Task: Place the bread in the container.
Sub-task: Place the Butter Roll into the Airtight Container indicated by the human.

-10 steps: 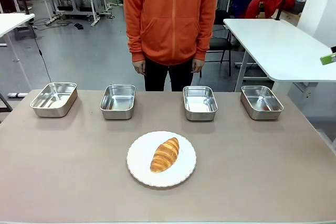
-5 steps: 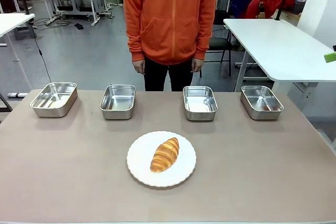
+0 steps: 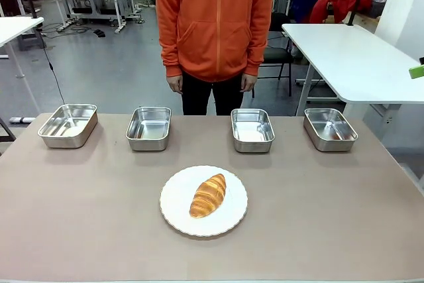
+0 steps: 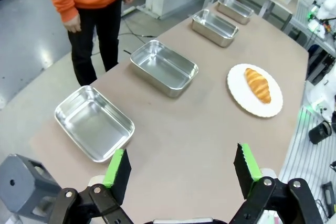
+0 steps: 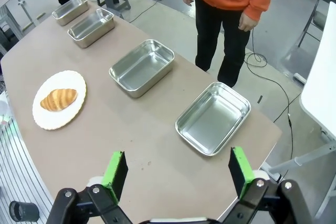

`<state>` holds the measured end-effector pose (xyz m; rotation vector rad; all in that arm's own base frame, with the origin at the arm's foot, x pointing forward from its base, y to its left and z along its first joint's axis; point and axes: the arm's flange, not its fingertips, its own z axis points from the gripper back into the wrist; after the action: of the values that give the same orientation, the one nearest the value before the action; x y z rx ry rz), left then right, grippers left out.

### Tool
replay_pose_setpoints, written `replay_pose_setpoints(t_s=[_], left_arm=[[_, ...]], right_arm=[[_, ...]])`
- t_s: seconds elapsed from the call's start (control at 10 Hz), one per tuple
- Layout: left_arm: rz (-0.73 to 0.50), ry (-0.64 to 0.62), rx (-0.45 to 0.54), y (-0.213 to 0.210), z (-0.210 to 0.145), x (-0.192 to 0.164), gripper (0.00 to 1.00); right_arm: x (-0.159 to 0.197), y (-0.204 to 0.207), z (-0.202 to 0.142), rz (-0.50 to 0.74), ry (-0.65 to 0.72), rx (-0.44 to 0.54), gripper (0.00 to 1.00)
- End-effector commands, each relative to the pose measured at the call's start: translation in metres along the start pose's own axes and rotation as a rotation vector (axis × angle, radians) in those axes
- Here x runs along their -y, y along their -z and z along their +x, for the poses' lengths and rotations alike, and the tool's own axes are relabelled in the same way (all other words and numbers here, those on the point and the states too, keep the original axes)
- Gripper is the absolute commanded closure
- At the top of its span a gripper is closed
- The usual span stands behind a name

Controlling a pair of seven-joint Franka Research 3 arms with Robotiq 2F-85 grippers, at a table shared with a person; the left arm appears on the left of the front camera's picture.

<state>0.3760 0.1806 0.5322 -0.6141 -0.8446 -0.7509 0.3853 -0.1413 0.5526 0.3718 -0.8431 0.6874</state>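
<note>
**Item under task.** One croissant [image 3: 209, 195], golden-brown with crescent ridges across its back, tapered at both ends and whole. It lies on a slant at the middle of one round white scalloped plate [image 3: 177, 198], well inside the rim. The plate rests on the brown table [image 3: 331, 223], about midway across it and on the robot's side of the tray row.

**Count, left to right along the far edge.** There are four stainless-steel trays, all shallow and rectangular with rounded corners and rolled rims:
- first tray [image 3: 67, 124]
- second tray [image 3: 148, 128]
- third tray [image 3: 252, 130]
- fourth tray [image 3: 330, 128]

All four look alike, with bare steel bottoms showing. It cannot be told which one is the container meant. The plate sits opposite the gap between the second and third trays, apart from both. One person [image 3: 215, 24] in an orange hooded top stands behind that gap, hands [image 3: 175, 84] hanging at the sides, clear of the table.

**Jaws.**
- The left gripper [image 4: 182, 162] hangs above the table's left end, near the first tray. Its jaws are spread wide, and the table top shows between the green pads. The croissant lies well apart from it, far ahead and off toward the picture's right.
- The right gripper [image 5: 177, 167] hangs above the right end, near the fourth tray. Its jaws are likewise spread wide over bare table. The croissant lies well apart from it, at the picture's left.
</note>
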Motion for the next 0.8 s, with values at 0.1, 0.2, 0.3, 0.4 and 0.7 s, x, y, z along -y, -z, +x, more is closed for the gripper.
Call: replay_pose_setpoints(t_s=[0.1, 0.2, 0.3, 0.4, 0.7], left_arm=[[-0.001, 0.004, 0.015, -0.0028, 0.0004, 0.0015, 0.00], [-0.001, 0.004, 0.015, -0.0028, 0.0004, 0.0015, 0.00], [-0.001, 0.004, 0.015, -0.0028, 0.0004, 0.0015, 0.00], [-0.001, 0.004, 0.015, -0.0028, 0.0004, 0.0015, 0.00], [-0.001, 0.004, 0.015, -0.0028, 0.0004, 0.0015, 0.00]], right_arm=[[-0.0001, -0.0002, 0.0006, -0.002, -0.010, 0.015, 0.00], [-0.0001, -0.0002, 0.0006, -0.002, -0.010, 0.015, 0.00], [-0.0001, -0.0002, 0.0006, -0.002, -0.010, 0.015, 0.00], [-0.0001, -0.0002, 0.0006, -0.002, -0.010, 0.015, 0.00], [-0.0001, -0.0002, 0.0006, -0.002, -0.010, 0.015, 0.00]])
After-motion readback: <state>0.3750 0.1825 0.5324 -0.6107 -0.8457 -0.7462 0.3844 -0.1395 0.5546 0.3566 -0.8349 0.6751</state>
